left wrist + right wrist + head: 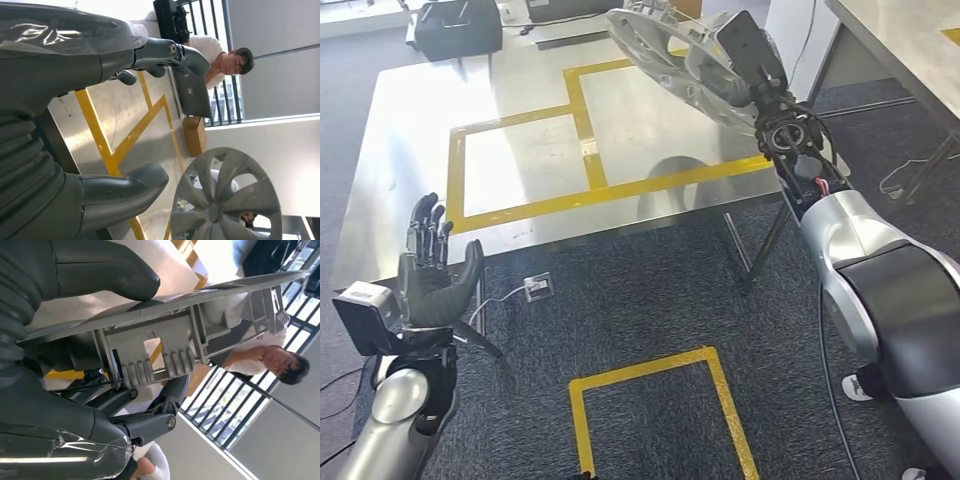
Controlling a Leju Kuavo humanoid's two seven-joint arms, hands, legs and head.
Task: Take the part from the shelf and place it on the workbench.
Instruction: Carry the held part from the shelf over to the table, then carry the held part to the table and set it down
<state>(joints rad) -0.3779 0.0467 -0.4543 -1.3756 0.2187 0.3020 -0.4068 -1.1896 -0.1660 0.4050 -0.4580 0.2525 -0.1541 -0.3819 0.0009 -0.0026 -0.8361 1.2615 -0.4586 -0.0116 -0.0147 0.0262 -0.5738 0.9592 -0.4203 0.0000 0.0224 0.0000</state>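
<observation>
Part: grey wheel cover (663, 45), held tilted in the air above the counter (410, 140).
Right robot hand (765, 95): grips its rim.
Left robot hand (433, 265): spread, holding nothing.
Progress: picked up; setting down remains.

left robot hand (433, 265) open; right robot hand (765, 85) gripping

Bright daylight throughout. Head view: strong glare on the steel workbench top with yellow tape lines (524, 160), washing out the surface beyond the left hand's fingertips (426, 215); soft round shadow under the grey spoked wheel cover (675, 50) in the right hand (765, 95). Left wrist view: barred window (226, 95) overexposed past the fingertips; near hand cover slightly soft. Right wrist view: backlit, near fingers (113, 270) dark, bright patches blown out.
</observation>
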